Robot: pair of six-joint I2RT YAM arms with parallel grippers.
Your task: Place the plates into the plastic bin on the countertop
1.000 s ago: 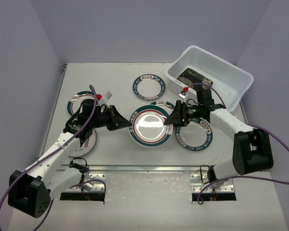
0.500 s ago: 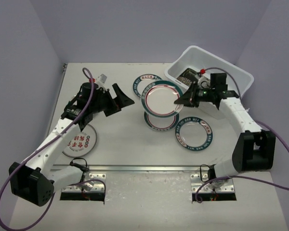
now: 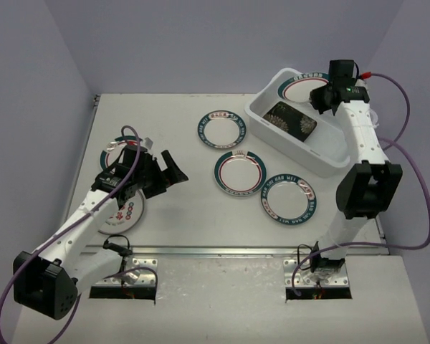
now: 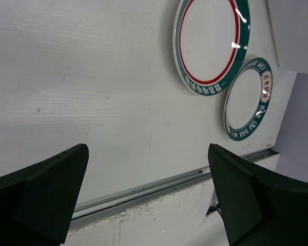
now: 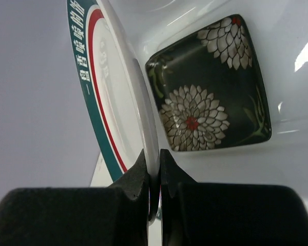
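My right gripper (image 3: 321,97) is shut on the rim of a round white plate with a teal rim (image 3: 301,87), held tilted on edge over the far end of the plastic bin (image 3: 290,145). In the right wrist view the fingers (image 5: 143,169) pinch that plate (image 5: 110,92) above a square black flowered plate (image 5: 210,87) lying in the bin (image 5: 297,154). Three round plates (image 3: 220,127), (image 3: 239,172), (image 3: 289,199) lie on the countertop (image 3: 179,215). My left gripper (image 3: 173,168) is open and empty at the left, above bare countertop (image 4: 92,77), with two plates (image 4: 211,46), (image 4: 249,97) ahead of it.
Two more round plates (image 3: 117,148), (image 3: 127,213) lie partly hidden under my left arm. A metal rail (image 3: 222,251) runs along the countertop's front edge. Grey walls close in the left, back and right sides.
The right arm took the plate from the table's middle and carried it up and back over the bin. The left gripper opened, let go of it and drew back left.
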